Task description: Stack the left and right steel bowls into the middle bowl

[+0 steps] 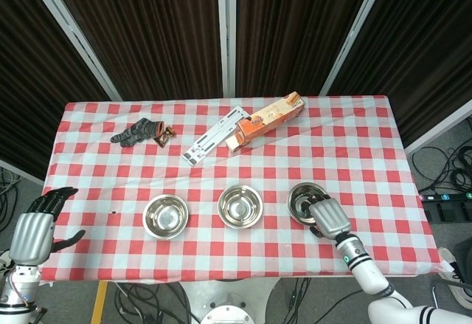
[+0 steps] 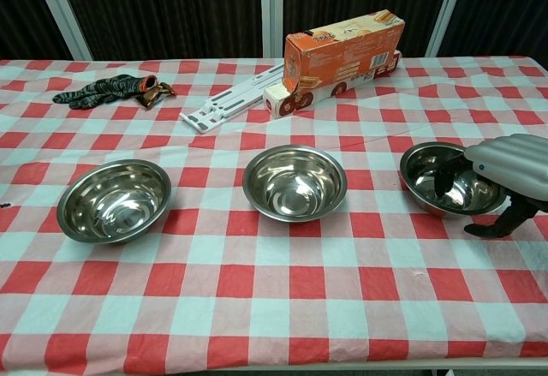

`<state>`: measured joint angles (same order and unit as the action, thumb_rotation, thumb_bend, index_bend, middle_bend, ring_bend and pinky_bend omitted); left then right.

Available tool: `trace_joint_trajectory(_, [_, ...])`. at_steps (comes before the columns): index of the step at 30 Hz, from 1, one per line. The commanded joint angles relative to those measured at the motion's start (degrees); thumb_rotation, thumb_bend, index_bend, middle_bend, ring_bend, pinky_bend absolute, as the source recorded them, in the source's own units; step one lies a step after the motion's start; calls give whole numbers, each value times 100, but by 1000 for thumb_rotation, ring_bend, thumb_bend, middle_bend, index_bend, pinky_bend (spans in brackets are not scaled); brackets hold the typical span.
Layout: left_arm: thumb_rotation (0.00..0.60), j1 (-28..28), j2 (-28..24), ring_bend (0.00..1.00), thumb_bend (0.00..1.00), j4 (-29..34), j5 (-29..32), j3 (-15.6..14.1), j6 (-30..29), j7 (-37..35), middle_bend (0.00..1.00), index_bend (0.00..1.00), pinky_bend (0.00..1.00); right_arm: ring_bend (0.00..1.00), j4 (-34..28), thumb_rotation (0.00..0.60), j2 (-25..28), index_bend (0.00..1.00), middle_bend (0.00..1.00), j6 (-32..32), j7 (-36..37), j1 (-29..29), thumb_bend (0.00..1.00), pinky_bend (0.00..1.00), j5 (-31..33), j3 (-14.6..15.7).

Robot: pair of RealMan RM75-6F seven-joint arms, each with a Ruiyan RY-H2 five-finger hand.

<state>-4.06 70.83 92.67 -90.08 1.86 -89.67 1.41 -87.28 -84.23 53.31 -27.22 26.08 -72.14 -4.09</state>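
- Since the right hand (image 1: 327, 218) sits over the near right rim of the right bowl (image 2: 451, 177), that bowl lies just ahead of it and to its left, and the middle bowl (image 1: 240, 206) lies further left along the same row.
- Its fingers (image 2: 447, 176) reach down inside the bowl while the thumb (image 2: 497, 224) hangs outside the rim; whether they press the steel yet I cannot tell, so I judge the hold not made.
- The left hand (image 1: 33, 232) hangs off the left edge of the bench (image 1: 369, 147), fingers spread and holding nothing, well apart from the left bowl (image 1: 165, 215).
- Of the two, the right hand is far nearer its bowl.
- Round bowls have no long axis; all stand upright, mouths up, in one row along the near side of the bench, apart from each other.
- Count: three steel bowls, two hands, one orange box (image 2: 342, 46), one white strip (image 1: 214, 135), one dark glove (image 1: 136, 131).
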Motion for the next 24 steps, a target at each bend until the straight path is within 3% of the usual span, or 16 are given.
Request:
trace_joint_trajectory(1, [600, 1, 1, 223, 107, -10, -3, -5, 4, -8, 300, 263, 289, 254, 106, 600, -93, 410, 351, -66, -9, 90, 214, 345, 62, 1])
trace_joint_trajectory(5, [600, -5, 6, 223, 106, -21, 4, -5, 20, -22, 300, 263, 289, 315, 200, 600, -185, 493, 411, -34, 34, 147, 226, 411, 45, 14])
trace_joint_trajectory(11, [600, -11, -2, 223, 106, -17, 10, -10, 42, -36, 300, 263, 290, 398, 364, 600, -313, 596, 483, 9, 117, 200, 325, 512, 13, 58])
trace_joint_trajectory(24, [600, -29, -10, 223, 106, 1, 23, -8, 81, -71, 300, 263, 290, 470, 434, 600, -350, 687, 546, 92, 190, 247, 405, 605, 38, 135])
